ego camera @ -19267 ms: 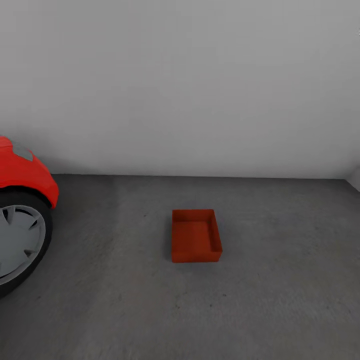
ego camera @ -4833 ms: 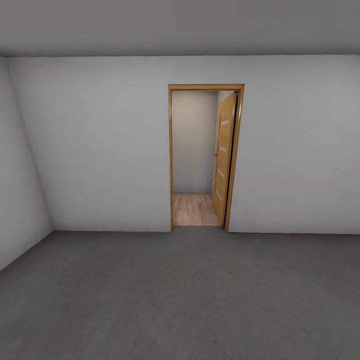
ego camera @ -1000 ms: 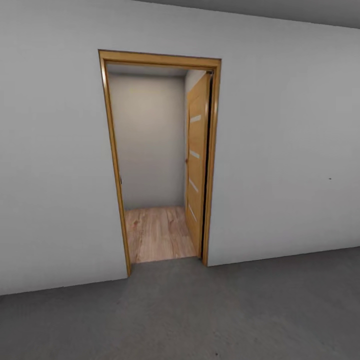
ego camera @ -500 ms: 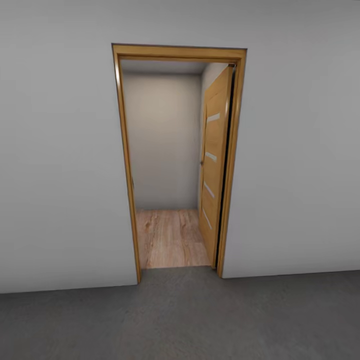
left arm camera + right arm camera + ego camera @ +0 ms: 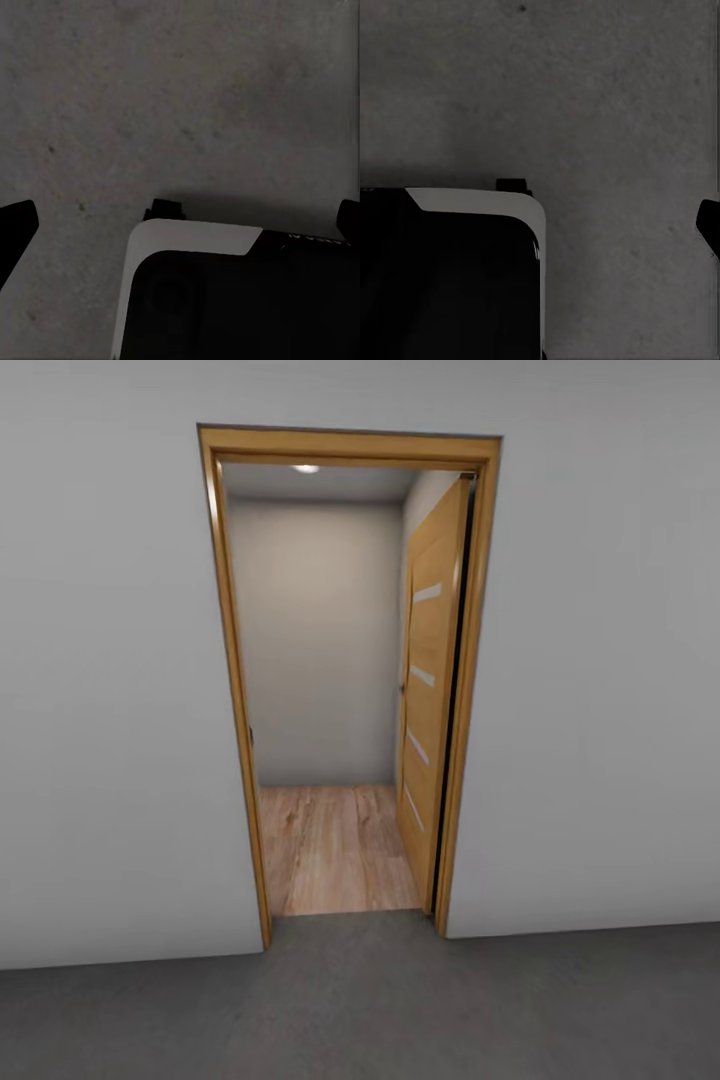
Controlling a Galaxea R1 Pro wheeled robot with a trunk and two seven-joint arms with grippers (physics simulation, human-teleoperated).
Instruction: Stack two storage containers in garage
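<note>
Grey concrete floor (image 5: 400, 1010) runs to a white wall (image 5: 110, 710) with an open wood-panelled door (image 5: 430, 690); light planks (image 5: 335, 845) lie beyond. Both wrist views face floor; finger opening cannot be told. No container visible.

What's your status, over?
Both grippers empty, pointing down over the grey concrete floor. No container in sight. Facing the doorway, door swung open, wood-plank floor beyond. Path unobstructed.

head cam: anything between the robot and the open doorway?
Nothing: in the head view, bare grey concrete floor runs up to the doorway, door swung inward.
</note>
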